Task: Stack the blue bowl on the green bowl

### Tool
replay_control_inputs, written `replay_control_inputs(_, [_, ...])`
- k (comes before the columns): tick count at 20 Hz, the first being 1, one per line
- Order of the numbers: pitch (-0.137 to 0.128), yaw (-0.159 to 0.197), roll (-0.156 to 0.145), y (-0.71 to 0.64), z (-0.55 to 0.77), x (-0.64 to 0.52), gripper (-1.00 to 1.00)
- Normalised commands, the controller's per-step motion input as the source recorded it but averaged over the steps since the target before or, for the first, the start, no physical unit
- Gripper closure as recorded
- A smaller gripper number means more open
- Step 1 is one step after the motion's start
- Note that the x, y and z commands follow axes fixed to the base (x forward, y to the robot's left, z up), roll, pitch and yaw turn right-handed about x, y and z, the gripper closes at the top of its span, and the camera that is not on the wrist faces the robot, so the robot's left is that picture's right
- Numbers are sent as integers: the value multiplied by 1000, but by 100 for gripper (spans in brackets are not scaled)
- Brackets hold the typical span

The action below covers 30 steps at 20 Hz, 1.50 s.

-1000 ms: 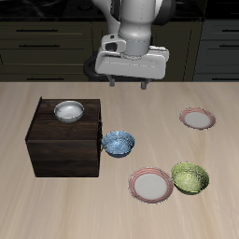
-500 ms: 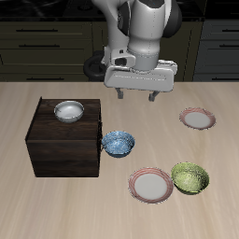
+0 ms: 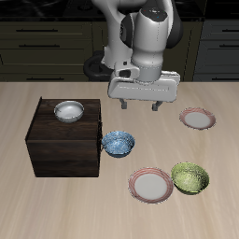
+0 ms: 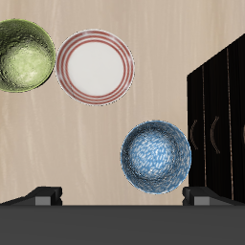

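My arm (image 3: pixel 140 33) is glossy white with rounded, barrel-shaped segments and grey seams at the joints. It ends in a wide, flat white block, the claw (image 3: pixel 136 106) body, shaded grey underneath. Two short dark fingers (image 3: pixel 119 105) poke from that block's underside. Through the wrist camera I see black finger tips (image 4: pixel 44 195) above a dark grey band.

Exterior view: looks from the front and above, at some distance, taking in the whole table (image 3: pixel 37 201), the arm and dark cabinets behind.
Wrist view: looks straight down from the gripper (image 4: pixel 122 197), much closer.
Shared: blue bowl (image 3: pixel 119 143) (image 4: pixel 156 155), green bowl (image 3: pixel 189 176) (image 4: pixel 25 55), pink-rimmed plate (image 3: pixel 150 184) (image 4: pixel 95 66), dark box (image 3: pixel 65 140) (image 4: pixel 218 124).
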Motion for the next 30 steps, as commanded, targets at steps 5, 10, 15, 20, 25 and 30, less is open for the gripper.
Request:
replay_control_inputs(5, [31, 3, 34, 89, -319, 61, -100])
replay_control_inputs(10, [-3, -42, 70, -44, -133, 8, -100])
replay_control_inputs(15, [1, -2, 48, -36, -128, -5, -100])
replay_control_inputs(20, [-8, 6, -4, -43, -109, 65, -100])
replay_control_inputs(25, [4, 14, -17, -20, -169, 70, -100])
replay_control_inputs(30, [17, 2, -7, 57, -218, 66, -100])
